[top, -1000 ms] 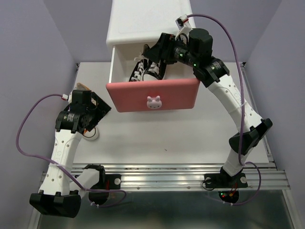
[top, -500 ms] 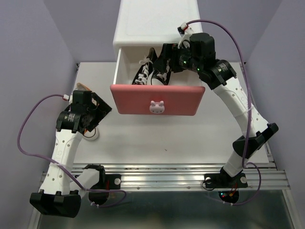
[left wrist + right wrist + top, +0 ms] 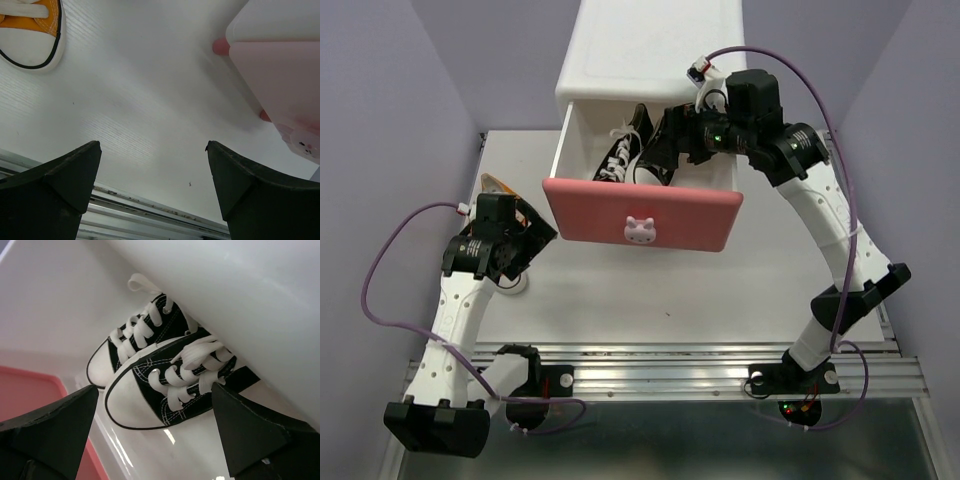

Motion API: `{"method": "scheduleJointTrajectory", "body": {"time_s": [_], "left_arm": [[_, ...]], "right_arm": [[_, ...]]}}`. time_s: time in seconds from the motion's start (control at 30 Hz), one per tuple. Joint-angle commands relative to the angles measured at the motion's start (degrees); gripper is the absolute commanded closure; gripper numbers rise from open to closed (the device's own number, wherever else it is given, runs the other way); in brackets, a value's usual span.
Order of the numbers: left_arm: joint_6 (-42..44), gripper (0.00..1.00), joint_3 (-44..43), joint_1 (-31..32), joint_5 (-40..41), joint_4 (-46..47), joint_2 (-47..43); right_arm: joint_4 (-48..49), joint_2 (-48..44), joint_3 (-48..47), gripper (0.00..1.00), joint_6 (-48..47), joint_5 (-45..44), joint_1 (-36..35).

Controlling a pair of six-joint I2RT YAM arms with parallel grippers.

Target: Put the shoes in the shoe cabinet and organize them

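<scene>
The white shoe cabinet (image 3: 650, 45) stands at the back with its upper drawer pulled out; the drawer has a deep pink front (image 3: 640, 215). Two black sneakers (image 3: 620, 152) lie side by side in the drawer, also in the right wrist view (image 3: 165, 385). My right gripper (image 3: 662, 150) is open inside the drawer, its jaws either side of the nearer black sneaker without holding it (image 3: 155, 425). My left gripper (image 3: 527, 237) is open and empty above the table (image 3: 155, 185). An orange sneaker's toe (image 3: 30, 30) lies at the left. The second orange sneaker is mostly hidden.
The pale pink lower drawer front (image 3: 280, 85) with its bunny knob (image 3: 300, 142) is shut. A bit of an orange shoe (image 3: 492, 184) shows behind my left arm. A metal rail (image 3: 660, 362) runs along the table's near edge. Purple walls close in both sides.
My right gripper has moved down inside the drawer, over the black sneakers. The cabinet and drawer have shifted slightly. My left arm has barely moved.
</scene>
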State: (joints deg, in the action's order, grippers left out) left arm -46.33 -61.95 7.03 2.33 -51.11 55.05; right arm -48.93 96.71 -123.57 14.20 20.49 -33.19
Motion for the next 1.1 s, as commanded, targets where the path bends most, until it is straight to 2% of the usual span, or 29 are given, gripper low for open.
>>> {"method": "scheduleJointTrajectory", "body": {"time_s": [0.0,0.1,0.13,0.17,0.23,0.33,0.37,0.43,0.5,0.67,0.77,0.8,0.93,0.97,1.0,1.07], "left_arm": [[0.97,0.02,0.34,-0.26,-0.13,1.37,-1.35],[1.06,0.01,0.25,-0.26,-0.04,1.28,-1.52],[1.15,0.01,0.34,-0.26,0.22,1.28,-1.61],[1.15,0.01,0.34,-0.26,0.31,1.19,-1.7],[1.15,0.01,0.6,-0.26,0.57,0.93,-1.96],[0.62,0.01,1.22,-0.26,0.92,0.84,-2.92],[0.36,0.01,1.48,-0.26,0.92,0.75,-3.28],[-0.08,0.01,1.83,-0.26,1.01,0.58,-3.8],[-0.43,0.01,2.01,-0.26,1.19,0.4,-4.33],[-1.05,0.01,2.45,-0.26,1.36,0.57,-4.51],[-1.14,0.01,2.19,-0.26,1.28,0.57,-4.33],[-1.22,0.01,1.75,-0.35,1.28,0.58,-4.16],[-1.31,0.01,0.35,-0.26,1.63,0.31,-3.81],[-1.31,0.01,0.08,-0.26,1.63,0.22,-3.55],[-1.31,0.01,-0.36,-0.26,1.63,0.14,-3.46],[-1.31,0.01,-2.02,-0.26,2.15,-0.21,-3.45]], "right_arm": [[7.02,-5.91,1.4,0.0,1.63,9.39,-1.35],[-0.44,-2.94,-2.98,0.0,-3.46,7.47,-1.88],[-6.04,-1.88,-5.78,0.0,-5.47,6.68,-2.4],[-8.96,-0.04,-7.02,0.0,-8.19,1.62,-3.45],[-13.82,0.85,-7.74,0.01,-10.58,-1.58,-3.98],[-13.57,-0.28,-3.45,0.05,-13.22,-8.79,-7.06],[-13.22,-1.07,-1.08,0.13,-13.58,-11.76,-8.72],[-12.86,-1.34,-0.18,0.19,-15.86,-13.19,-9.26],[-13.04,-1.17,-0.62,0.35,-17.09,-15.64,-11.36],[-10.5,-1.17,-4.04,0.38,-19.12,-17.07,-12.95],[-6.46,-0.55,-8.52,0.36,-18.24,-16.19,-12.95],[-3.31,-0.55,-9.75,0.3,-17.72,-16.1,-12.95],[8.65,-2.83,-8.98,0.22,-14.82,-13.38,-12.95],[11.37,-3.88,-7.93,0.18,-14.38,-11.72,-12.95],[15.92,-4.15,-7.66,0.09,-12.28,-11.09,-12.95],[19.82,-4.59,-7.91,0.0,-11.12,-10.3,-12.95]]}}
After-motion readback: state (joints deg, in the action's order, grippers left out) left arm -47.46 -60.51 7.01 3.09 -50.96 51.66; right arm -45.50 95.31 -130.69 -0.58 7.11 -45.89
